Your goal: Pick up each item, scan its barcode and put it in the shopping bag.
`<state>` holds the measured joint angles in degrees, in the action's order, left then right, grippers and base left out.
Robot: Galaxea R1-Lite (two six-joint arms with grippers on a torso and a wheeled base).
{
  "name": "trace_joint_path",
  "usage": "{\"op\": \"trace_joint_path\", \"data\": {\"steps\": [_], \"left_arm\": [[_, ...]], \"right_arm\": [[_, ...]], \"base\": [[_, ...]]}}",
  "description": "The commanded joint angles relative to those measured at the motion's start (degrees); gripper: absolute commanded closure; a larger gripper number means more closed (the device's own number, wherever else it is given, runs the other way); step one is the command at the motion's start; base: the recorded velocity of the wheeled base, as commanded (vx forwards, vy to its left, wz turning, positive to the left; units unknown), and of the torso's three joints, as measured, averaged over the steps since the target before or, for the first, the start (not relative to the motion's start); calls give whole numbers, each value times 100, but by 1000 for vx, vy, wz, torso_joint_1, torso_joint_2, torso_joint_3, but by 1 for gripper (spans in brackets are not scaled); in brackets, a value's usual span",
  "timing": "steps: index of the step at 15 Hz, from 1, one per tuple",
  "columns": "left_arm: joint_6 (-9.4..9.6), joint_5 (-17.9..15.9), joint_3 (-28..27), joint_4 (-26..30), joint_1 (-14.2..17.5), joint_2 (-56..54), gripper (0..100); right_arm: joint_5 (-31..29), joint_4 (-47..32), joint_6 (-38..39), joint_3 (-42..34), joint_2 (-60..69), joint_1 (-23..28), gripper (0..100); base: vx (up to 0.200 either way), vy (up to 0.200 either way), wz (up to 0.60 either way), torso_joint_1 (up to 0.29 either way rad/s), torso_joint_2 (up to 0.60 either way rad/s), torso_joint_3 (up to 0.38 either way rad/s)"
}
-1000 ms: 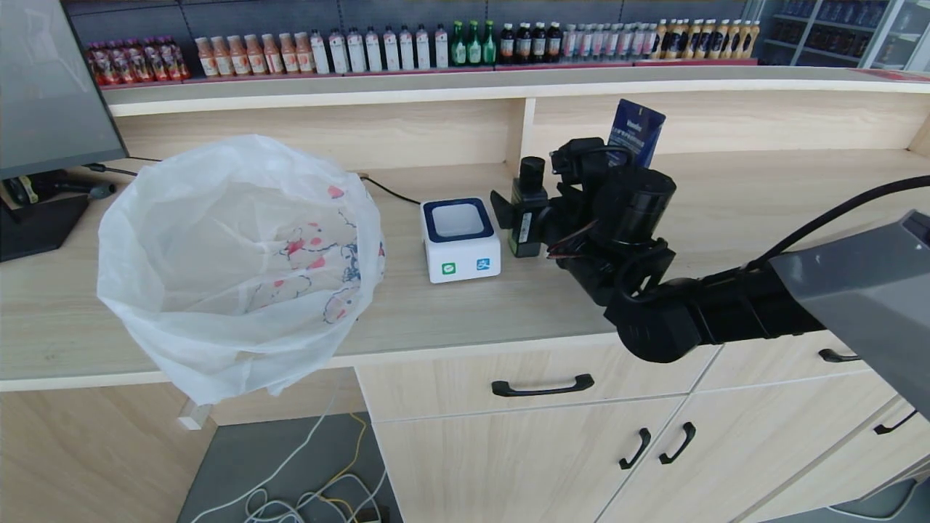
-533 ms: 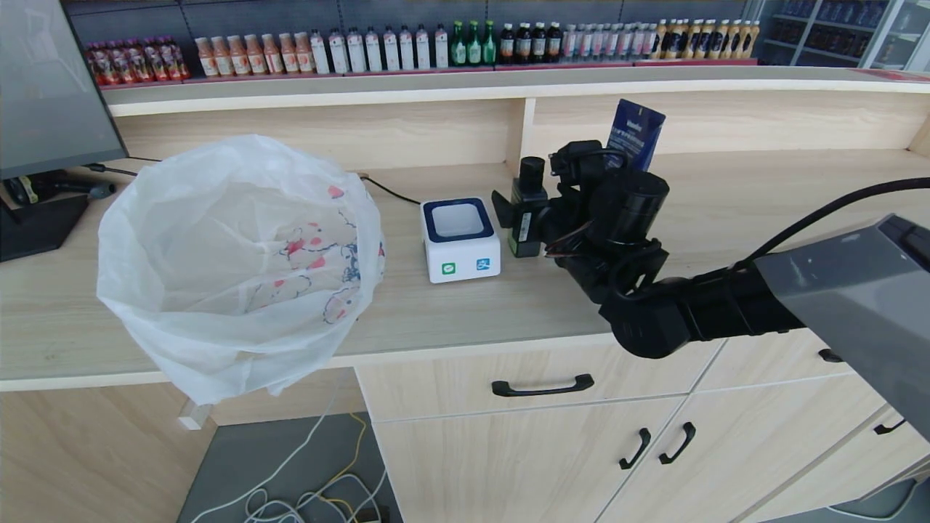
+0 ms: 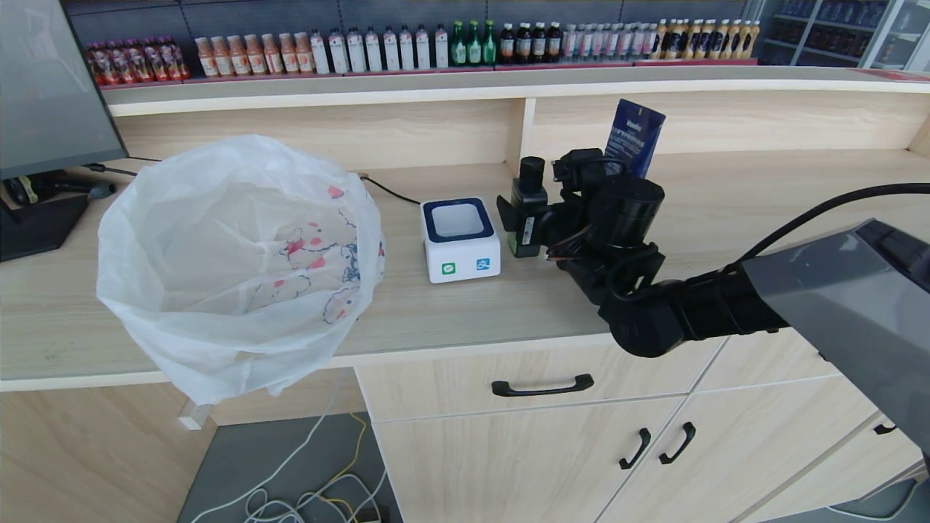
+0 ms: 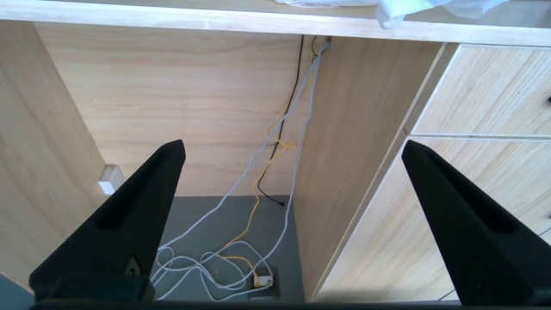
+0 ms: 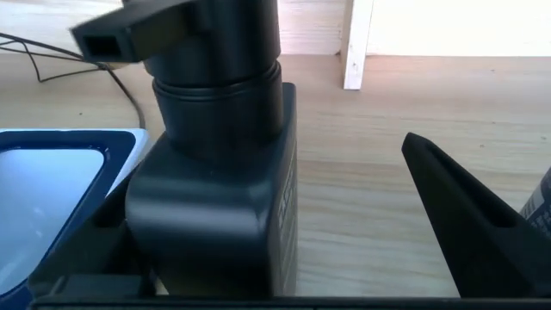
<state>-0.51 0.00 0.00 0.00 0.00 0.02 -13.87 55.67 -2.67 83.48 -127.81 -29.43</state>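
Note:
A small dark bottle with a black cap stands upright on the wooden counter, just right of the white scanner with its blue-rimmed window. My right gripper is open around the bottle. One finger is close against the bottle's scanner side. In the right wrist view the other finger stands well clear of the bottle. The white shopping bag hangs open at the counter's left front. My left gripper is open and holds nothing, low in front of the cabinet.
A blue packet leans on the counter behind my right arm. A dark monitor stands at the far left. A back shelf carries several drink bottles. Cables lie on the floor in the opening under the counter.
My right arm has shifted slightly, bringing the finger on the scanner side closer to the bottle. The bottle, bag and scanner have not moved.

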Motion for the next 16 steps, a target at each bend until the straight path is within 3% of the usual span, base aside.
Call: {"op": "trace_joint_path", "data": {"steps": [1,12,13,16], "left_arm": [[-2,0,0,0,0,-2,0],[-2,0,0,0,0,-2,0],[-2,0,0,0,-9,-2,0],[-2,0,0,0,0,-2,0]], "right_arm": [[-1,5,3,1,-25,25,0],[-1,49,3,1,-157,95,0],[-1,49,3,1,-157,86,100],[-10,154,-5,-7,-148,95,100]], "base": [[0,0,0,0,0,0],[0,0,0,0,0,0],[0,0,0,0,0,0],[0,0,0,0,0,0]]}}
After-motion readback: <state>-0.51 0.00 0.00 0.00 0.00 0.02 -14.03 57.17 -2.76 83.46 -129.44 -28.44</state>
